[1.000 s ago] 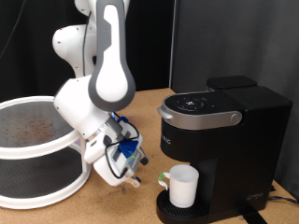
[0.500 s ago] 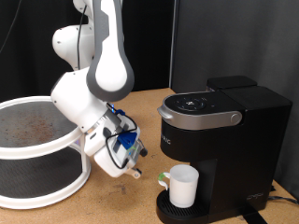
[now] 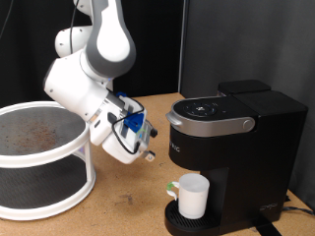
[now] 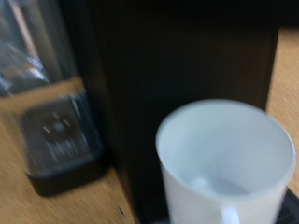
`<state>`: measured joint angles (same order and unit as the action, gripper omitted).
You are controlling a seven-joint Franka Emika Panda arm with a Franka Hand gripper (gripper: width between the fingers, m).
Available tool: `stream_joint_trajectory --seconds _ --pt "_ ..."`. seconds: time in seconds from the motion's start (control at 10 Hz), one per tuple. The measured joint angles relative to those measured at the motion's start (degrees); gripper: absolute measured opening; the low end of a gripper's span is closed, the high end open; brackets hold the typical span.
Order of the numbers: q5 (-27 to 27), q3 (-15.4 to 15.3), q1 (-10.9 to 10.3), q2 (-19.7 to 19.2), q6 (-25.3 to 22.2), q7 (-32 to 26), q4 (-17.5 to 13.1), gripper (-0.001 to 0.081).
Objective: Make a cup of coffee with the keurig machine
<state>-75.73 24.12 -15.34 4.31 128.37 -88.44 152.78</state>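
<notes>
From the exterior view I see my gripper (image 3: 146,149) hanging in the air to the left of the keurig machine (image 3: 231,152), level with the upper part of its front and well above the wooden table (image 3: 128,202). It touches nothing, and nothing sits between its fingers that I can make out; the fingers are too small and cluttered with blue fittings for me to tell whether they are spread or closed. The cup (image 3: 191,197) stands upright on the machine's round drip tray (image 3: 173,221), under the brew head, below and to the right of the gripper. In the wrist view the cup (image 4: 224,159) fills the lower part, its white interior looking empty though blurred. At the exterior view's left stands a white two-tier round rack (image 3: 39,162).
</notes>
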Motion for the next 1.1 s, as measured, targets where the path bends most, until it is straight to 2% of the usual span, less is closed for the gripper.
stream_joint_trajectory --seconds 0.1,0.4,0.8,1.1 --pt "1.79 0.63 0.67 2.21 -1.89 1.38 1.05 0.0807" --pt "3.59 0.73 0.74 2.80 -2.11 0.05 1.35 0.0807" --pt "3.64 2.92 2.61 11.05 -8.69 -5.42 2.40 0.0807" --pt "4.37 2.91 3.36 17.78 -9.47 -5.55 2.50 0.0807"
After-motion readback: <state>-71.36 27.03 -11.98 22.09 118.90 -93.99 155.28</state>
